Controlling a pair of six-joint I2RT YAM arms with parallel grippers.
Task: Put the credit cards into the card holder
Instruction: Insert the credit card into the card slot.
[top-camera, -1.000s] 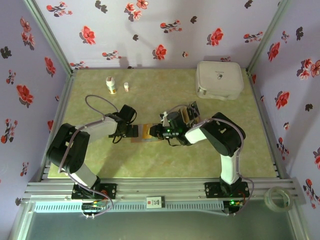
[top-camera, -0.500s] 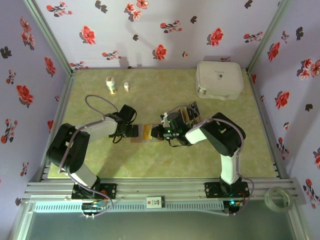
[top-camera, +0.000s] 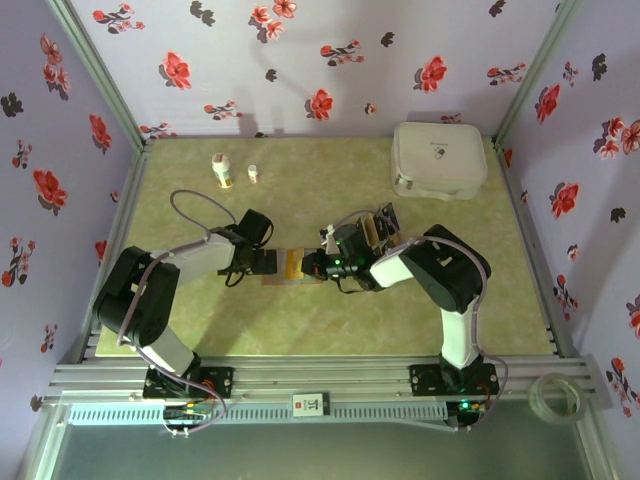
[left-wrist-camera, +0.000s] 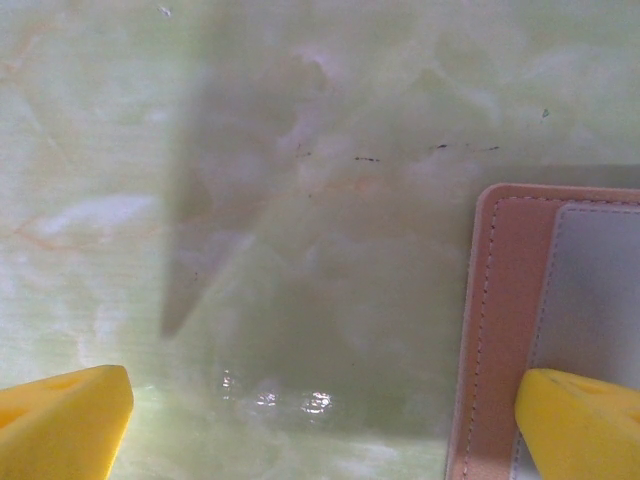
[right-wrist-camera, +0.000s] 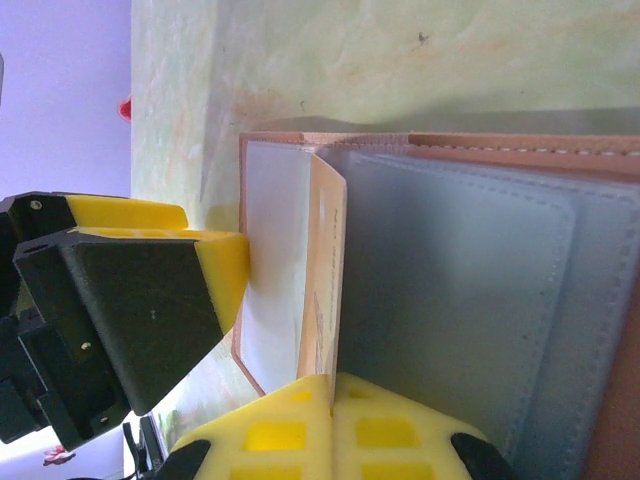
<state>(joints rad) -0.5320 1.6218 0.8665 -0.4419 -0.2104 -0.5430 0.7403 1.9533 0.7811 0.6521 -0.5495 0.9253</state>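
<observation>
Obs: the card holder (top-camera: 290, 265) lies open mid-counter (top-camera: 300, 330) between the two arms, grey-blue inside up.

The left gripper (left-wrist-camera: 320, 420) has its fingers spread wide. One yellow tip bears on the holder's outer flap and the other is over bare counter; I read it as a hold-down.

The right gripper (right-wrist-camera: 332, 405) has its fingers pressed together, pinching the near edge of an orange-tan card (right-wrist-camera: 325, 250). The card stands on edge at the mouth of a clear pocket (right-wrist-camera: 275, 240). How deep it sits I cannot tell.

More credit cards (top-camera: 378, 224) lie just behind the right wrist.

Risks, my judgement:
- The card is tilted against the pocket, so a push could buckle it or ride it over the lip.
- Only one tip pins the holder, so force toward the left could slide it or fold the flap.
- The pinch is thin, so the card may pivot or slip free.
- A wrist swing could scatter the nearby cards.
</observation>
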